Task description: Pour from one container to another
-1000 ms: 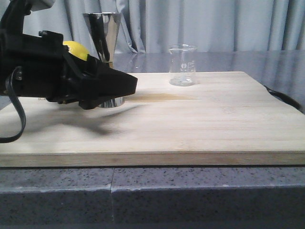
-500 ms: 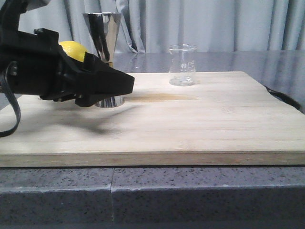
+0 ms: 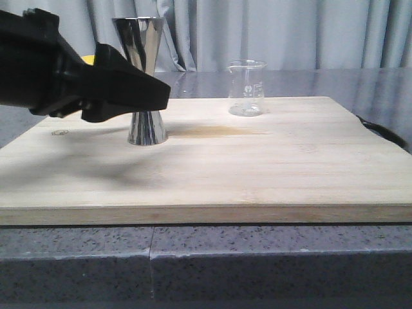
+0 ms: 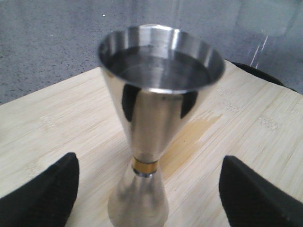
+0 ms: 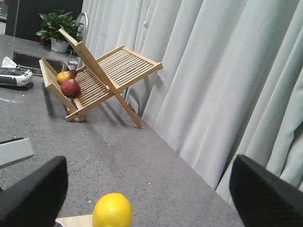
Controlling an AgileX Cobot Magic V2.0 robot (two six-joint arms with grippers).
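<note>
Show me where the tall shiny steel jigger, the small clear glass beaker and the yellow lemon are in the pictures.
Tall shiny steel jigger (image 4: 158,118): left wrist view, on its upper cone.
Small clear glass beaker (image 3: 246,90): front view, on its glass wall.
Yellow lemon (image 5: 112,211): right wrist view, on its peel.

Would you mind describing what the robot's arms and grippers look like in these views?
The left gripper has matte black, wedge-shaped fingers tapering to blunt tips. In the front view its black body narrows to a pointed nose. The right gripper shows similar black fingers. No markings or cables are visible.

Shiny steel jigger (image 4: 158,127) (thin gold band), clear beaker (image 3: 246,88), pale striped-grain board (image 3: 257,167), yellow lemon (image 5: 112,211).
</note>
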